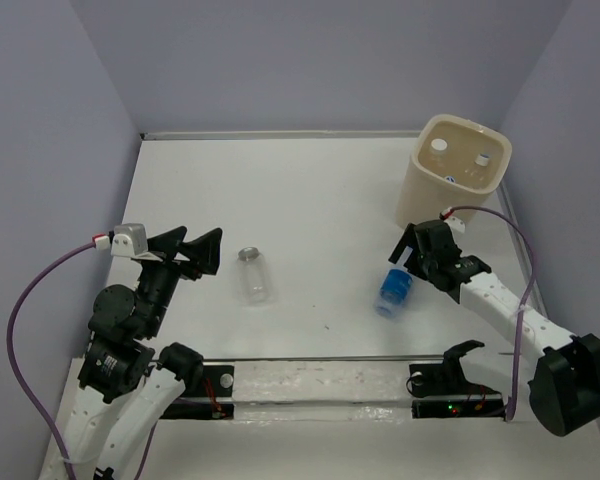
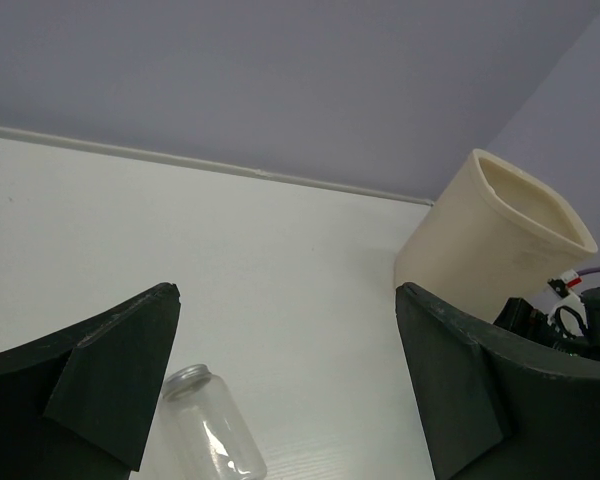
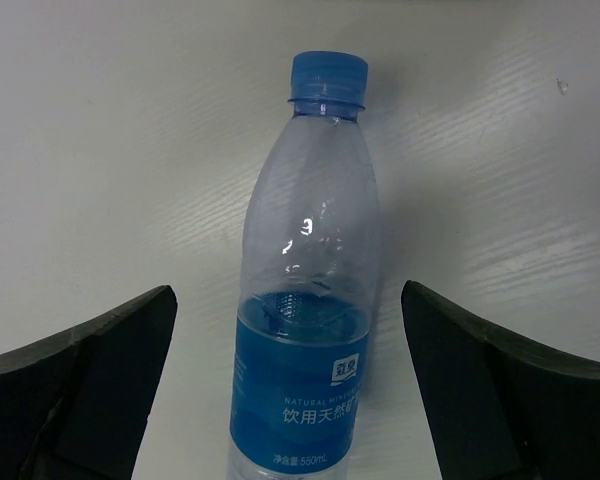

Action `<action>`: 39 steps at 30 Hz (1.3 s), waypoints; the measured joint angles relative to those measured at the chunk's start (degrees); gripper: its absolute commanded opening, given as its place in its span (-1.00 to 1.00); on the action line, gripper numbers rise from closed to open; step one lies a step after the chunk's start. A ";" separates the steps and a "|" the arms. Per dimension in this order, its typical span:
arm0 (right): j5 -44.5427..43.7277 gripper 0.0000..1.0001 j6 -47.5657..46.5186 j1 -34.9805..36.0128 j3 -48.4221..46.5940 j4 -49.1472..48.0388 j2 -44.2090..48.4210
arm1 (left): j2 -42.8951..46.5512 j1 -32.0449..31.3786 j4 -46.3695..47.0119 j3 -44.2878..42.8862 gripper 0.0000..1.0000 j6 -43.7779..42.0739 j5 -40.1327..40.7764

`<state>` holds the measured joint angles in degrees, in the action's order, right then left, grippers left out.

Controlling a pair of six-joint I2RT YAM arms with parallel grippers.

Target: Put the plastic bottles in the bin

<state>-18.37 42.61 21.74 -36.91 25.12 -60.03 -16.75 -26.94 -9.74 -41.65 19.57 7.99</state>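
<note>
A clear plastic bottle [image 1: 392,293] with a blue label and blue cap lies on the white table. In the right wrist view this bottle [image 3: 305,330] lies between the fingers of my right gripper [image 3: 288,290], cap pointing away, with a gap on each side. The right gripper [image 1: 408,262] is open and hovers over the bottle's cap end. An unlabelled clear bottle [image 1: 253,275] lies at centre left, just right of my open left gripper [image 1: 195,247]. The left wrist view shows it [image 2: 215,435] low between the left gripper's [image 2: 287,290] fingers. The cream bin [image 1: 455,180] stands upright at the back right.
Lavender walls close the table on the left, back and right. The bin [image 2: 490,240] sits close to the right wall, just behind the right gripper. A clear rail [image 1: 310,385] with the arm mounts runs along the near edge.
</note>
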 measured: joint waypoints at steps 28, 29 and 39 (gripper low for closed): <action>-4.11 0.00 0.70 12.37 2.38 -10.27 0.46 | -0.02 0.04 0.00 0.00 0.98 -0.04 0.02; -4.26 0.00 0.26 14.29 0.79 -9.51 0.72 | -0.07 0.07 0.02 0.00 0.98 -0.04 -0.02; -12.76 -0.06 -16.81 21.09 -25.33 -10.82 2.34 | -0.63 1.07 0.04 0.02 0.98 -0.04 -0.28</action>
<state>-31.14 25.80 42.83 -62.24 14.31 -57.69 -17.39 -25.87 -9.69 -41.63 19.53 7.70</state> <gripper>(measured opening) 0.644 0.990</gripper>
